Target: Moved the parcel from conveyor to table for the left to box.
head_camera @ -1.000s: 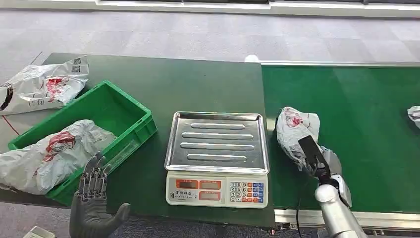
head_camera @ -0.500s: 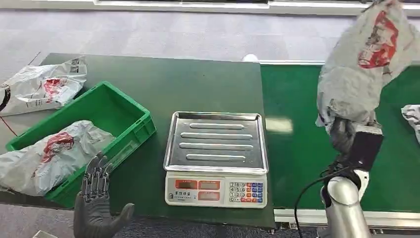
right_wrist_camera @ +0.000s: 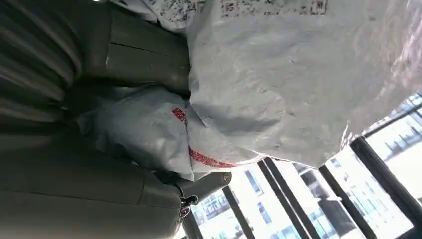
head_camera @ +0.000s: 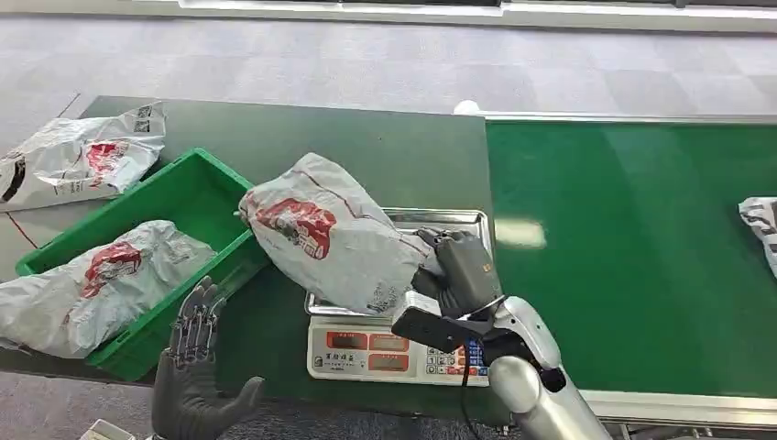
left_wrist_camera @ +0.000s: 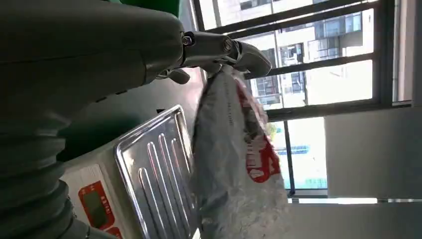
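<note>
My right hand point(head_camera: 455, 280) grips one end of a grey plastic parcel point(head_camera: 325, 231) with a red logo, held over the left part of the scale's steel tray point(head_camera: 440, 220) and reaching toward the green crate point(head_camera: 197, 197). Up close, the right wrist view shows the crumpled parcel point(right_wrist_camera: 278, 84) against the hand point(right_wrist_camera: 129, 59). In the left wrist view the same parcel point(left_wrist_camera: 234, 164) hangs beside the tray point(left_wrist_camera: 154, 164). My left hand point(head_camera: 194, 380) stays low at the table's front edge, fingers spread, holding nothing.
The green crate holds another grey parcel point(head_camera: 87, 284). A third parcel point(head_camera: 78, 160) lies on the table at the far left. On the green conveyor point(head_camera: 632, 238), one more parcel point(head_camera: 760, 220) sits at the right edge. The scale's keypad point(head_camera: 366, 353) faces me.
My right hand has swung the parcel up from the conveyor and leftward over the scale. The left hand has shifted slightly right.
</note>
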Robot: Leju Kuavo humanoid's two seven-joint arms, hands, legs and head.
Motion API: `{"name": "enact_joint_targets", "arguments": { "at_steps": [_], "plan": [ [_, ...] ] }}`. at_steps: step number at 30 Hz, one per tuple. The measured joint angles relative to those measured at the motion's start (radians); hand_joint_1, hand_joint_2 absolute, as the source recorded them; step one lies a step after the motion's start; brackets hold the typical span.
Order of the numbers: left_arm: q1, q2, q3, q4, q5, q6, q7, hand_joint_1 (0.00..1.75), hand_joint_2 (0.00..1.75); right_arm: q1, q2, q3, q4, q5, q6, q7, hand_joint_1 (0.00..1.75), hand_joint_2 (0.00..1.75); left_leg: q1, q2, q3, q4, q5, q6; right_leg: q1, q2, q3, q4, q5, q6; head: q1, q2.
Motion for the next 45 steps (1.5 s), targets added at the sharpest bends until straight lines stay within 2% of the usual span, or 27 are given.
{"name": "enact_joint_targets", "arguments": {
  "at_steps": [1, 5, 23, 27, 29, 33, 38, 43, 45],
  "plan": [
    [0.002, -0.005, 0.000, 0.000, -0.010, -0.005, 0.010, 0.00, 1.75, 0.000, 0.008, 0.005, 0.000, 0.029, 0.046, 0.049, 0.00, 1.75, 0.000, 0.000, 0.000, 0.000, 0.000, 0.000, 0.000, 0.000, 0.000, 0.000, 0.000, 0.000, 0.000, 0.000],
    [0.009, -0.016, 0.003, -0.006, -0.020, -0.015, 0.024, 0.00, 1.75, 0.002, 0.013, 0.006, 0.000, 0.069, 0.081, 0.106, 0.00, 1.75, 0.000, 0.000, 0.000, 0.000, 0.000, 0.000, 0.000, 0.000, 0.000, 0.000, 0.000, 0.000, 0.000, 0.000],
    [0.034, -0.035, 0.013, -0.025, -0.032, -0.029, 0.040, 0.00, 1.75, 0.018, 0.008, 0.006, 0.001, 0.103, 0.085, 0.157, 0.00, 1.75, 0.000, 0.000, 0.000, 0.000, 0.000, 0.000, 0.000, 0.000, 0.000, 0.000, 0.000, 0.000, 0.000, 0.000],
    [0.043, -0.037, 0.021, -0.039, -0.068, -0.021, 0.039, 0.00, 1.75, 0.039, 0.005, 0.002, -0.001, 0.000, 0.065, 0.113, 0.00, 1.75, 0.000, 0.000, 0.000, 0.000, 0.000, 0.000, 0.000, 0.000, 0.000, 0.000, 0.000, 0.000, 0.000, 0.000],
    [0.044, -0.037, 0.023, -0.053, -0.110, -0.009, 0.040, 0.00, 1.75, 0.060, 0.005, -0.014, -0.011, -0.119, 0.063, 0.078, 0.00, 1.75, 0.000, 0.000, 0.000, 0.000, 0.000, 0.000, 0.000, 0.000, -0.001, 0.000, 0.000, 0.000, 0.000, 0.000],
    [0.028, -0.033, 0.024, -0.098, -0.285, 0.032, 0.133, 0.00, 1.75, 0.109, 0.005, -0.077, -0.056, -0.364, 0.062, 0.076, 0.00, 1.75, 0.000, 0.000, 0.000, 0.000, 0.000, 0.000, 0.000, 0.000, -0.001, 0.000, 0.000, 0.000, 0.000, 0.000],
    [-0.067, 0.003, -0.008, -0.112, -0.482, 0.096, 0.252, 0.00, 1.75, 0.188, -0.006, -0.178, -0.125, -0.542, 0.017, 0.043, 0.00, 1.75, 0.000, 0.000, 0.001, 0.000, 0.000, 0.000, 0.000, -0.001, -0.001, -0.001, 0.000, 0.000, 0.000, 0.000],
    [-0.222, 0.023, -0.064, -0.061, -0.536, 0.092, 0.348, 0.00, 1.75, 0.282, -0.041, -0.262, -0.188, -0.617, -0.034, -0.029, 0.00, 1.75, -0.001, -0.001, 0.001, 0.001, 0.000, 0.000, -0.001, -0.002, 0.000, -0.001, 0.001, 0.001, 0.000, 0.000],
    [-0.278, 0.024, -0.093, -0.027, -0.565, 0.082, 0.400, 0.00, 1.75, 0.319, -0.044, -0.290, -0.209, -0.672, -0.112, -0.120, 0.00, 1.75, -0.001, 0.000, 0.001, 0.001, 0.000, 0.000, -0.001, -0.001, -0.001, -0.001, 0.002, 0.001, 0.000, 0.000]
  ]
}}
